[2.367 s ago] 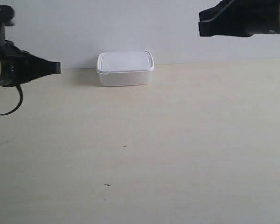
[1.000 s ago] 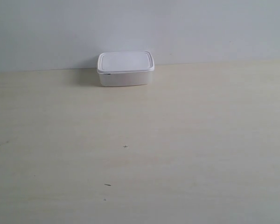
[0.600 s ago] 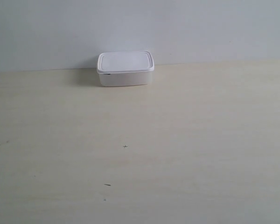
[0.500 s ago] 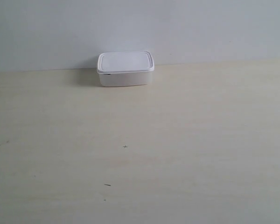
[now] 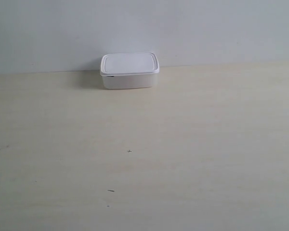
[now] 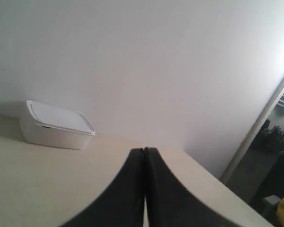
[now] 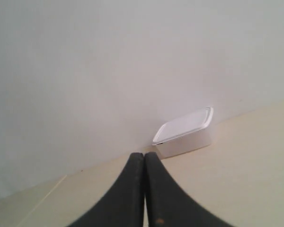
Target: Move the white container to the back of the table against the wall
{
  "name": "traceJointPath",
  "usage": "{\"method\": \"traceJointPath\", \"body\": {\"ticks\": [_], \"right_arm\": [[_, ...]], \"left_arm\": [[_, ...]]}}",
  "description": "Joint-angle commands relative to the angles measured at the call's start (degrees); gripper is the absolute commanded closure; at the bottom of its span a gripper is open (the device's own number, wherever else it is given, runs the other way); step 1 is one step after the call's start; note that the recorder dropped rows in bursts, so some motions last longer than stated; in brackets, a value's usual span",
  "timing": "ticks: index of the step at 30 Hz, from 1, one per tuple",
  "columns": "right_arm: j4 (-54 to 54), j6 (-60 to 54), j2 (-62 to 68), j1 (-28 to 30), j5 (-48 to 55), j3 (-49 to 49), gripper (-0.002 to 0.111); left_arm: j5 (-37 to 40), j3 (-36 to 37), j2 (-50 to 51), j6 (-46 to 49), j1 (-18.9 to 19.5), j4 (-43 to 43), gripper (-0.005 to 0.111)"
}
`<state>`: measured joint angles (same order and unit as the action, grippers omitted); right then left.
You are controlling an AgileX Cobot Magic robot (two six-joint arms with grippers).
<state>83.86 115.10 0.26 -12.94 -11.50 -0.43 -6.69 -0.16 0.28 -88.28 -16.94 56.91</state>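
Observation:
The white container [image 5: 129, 70] sits lidded at the back of the cream table [image 5: 183, 144], its rear edge against the grey-white wall [image 5: 207, 29]. No arm shows in the exterior view. In the left wrist view my left gripper [image 6: 144, 150] is shut with nothing in it, well short of the white container [image 6: 54, 126]. In the right wrist view my right gripper [image 7: 144, 155] is also shut and empty, and the white container [image 7: 185, 133] rests beyond its tips by the wall.
Small dark marks [image 5: 129, 151] dot the table's front half. In the left wrist view the table's side edge [image 6: 227, 189] runs past the gripper, with a pale post [image 6: 255, 127] and a dark room beyond it.
Both arms, which stood at the upper corners of the exterior view 2.4 s ago, have drawn out of that view. The container has not moved.

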Motion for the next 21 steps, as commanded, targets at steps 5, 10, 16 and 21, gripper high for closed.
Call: {"method": "traceJointPath", "body": {"ticks": [5, 10, 16, 21], "right_arm": [[-0.19, -6.3, -0.26, 0.04, 5.35, 0.43, 0.108], [-0.19, -5.61, -0.26, 0.04, 3.44, 0.43, 0.108], [-0.19, -5.61, -0.26, 0.04, 2.64, 0.43, 0.108], [-0.19, -5.61, -0.26, 0.04, 2.64, 0.43, 0.108]], "left_arm": [[0.57, 0.16, -0.28, 10.46, -0.27, 1.34, 0.107], [0.36, 0.16, -0.28, 10.34, -0.27, 1.34, 0.107], [0.36, 0.16, -0.28, 10.34, -0.27, 1.34, 0.107], [0.36, 0.16, -0.28, 10.34, -0.27, 1.34, 0.107]]}}
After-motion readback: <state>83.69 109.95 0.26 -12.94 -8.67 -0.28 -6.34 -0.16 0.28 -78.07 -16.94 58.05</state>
